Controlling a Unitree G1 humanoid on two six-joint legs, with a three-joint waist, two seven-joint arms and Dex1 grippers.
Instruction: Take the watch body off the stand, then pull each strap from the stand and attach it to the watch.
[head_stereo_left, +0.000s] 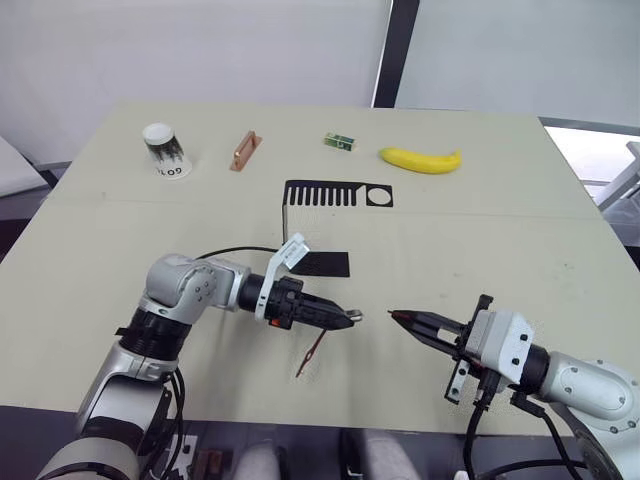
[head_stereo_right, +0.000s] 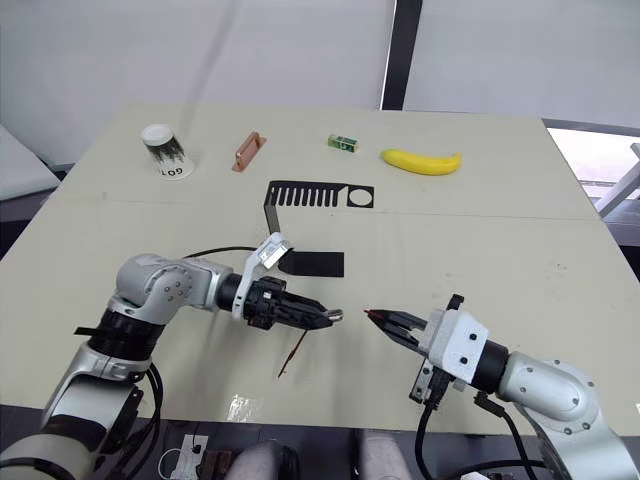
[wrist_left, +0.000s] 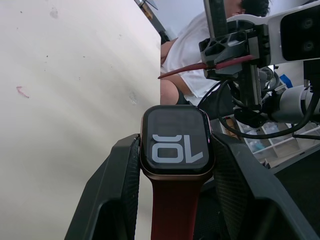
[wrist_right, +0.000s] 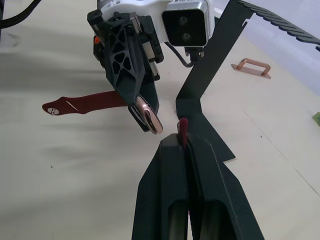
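We reach both arms inward, low over the counter. Our left hand (head_stereo_left: 352, 319) clamps its 2 fingers on the watch body (wrist_left: 176, 142); our right hand (head_stereo_left: 395, 316) pinches a strap (wrist_right: 183, 131), tips facing, apart.

Bright, even daylight; soft shadows; near hand fingers blurred up close.

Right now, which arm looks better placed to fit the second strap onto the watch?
The right. Its gripper is shut on the loose strap, tip aimed at the watch. The left gripper is busy clamping the watch, with the first strap already hanging from it.
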